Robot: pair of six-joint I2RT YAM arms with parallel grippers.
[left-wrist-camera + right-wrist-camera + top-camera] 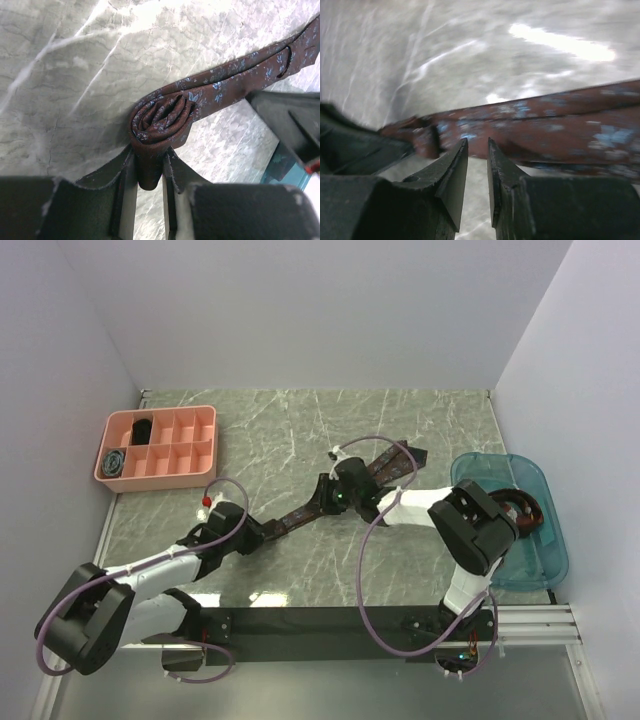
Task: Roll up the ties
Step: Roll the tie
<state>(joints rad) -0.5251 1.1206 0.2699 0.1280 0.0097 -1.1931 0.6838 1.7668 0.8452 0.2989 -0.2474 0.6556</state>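
One table point(300, 430), marble, with one maroon tie point(298, 516) flat across its middle, between both arms. Small coil point(162, 117) begun at tie's left end. Left gripper point(149, 157): clamped on coil. Right gripper point(477, 147): narrow gap, nothing between, tips at tie's edge.

Step, as judged: early winding, most length unrolled. Keep strip straight and taut under right tips; turn coil in line with strip, edges flush.

Top view: blue bin point(545, 565) right, pink tray point(160, 412) far left, rolled ties point(115, 462) inside. Left wrist only: coil's layers, pinch. Right wrist only: jaw gap, blurred.
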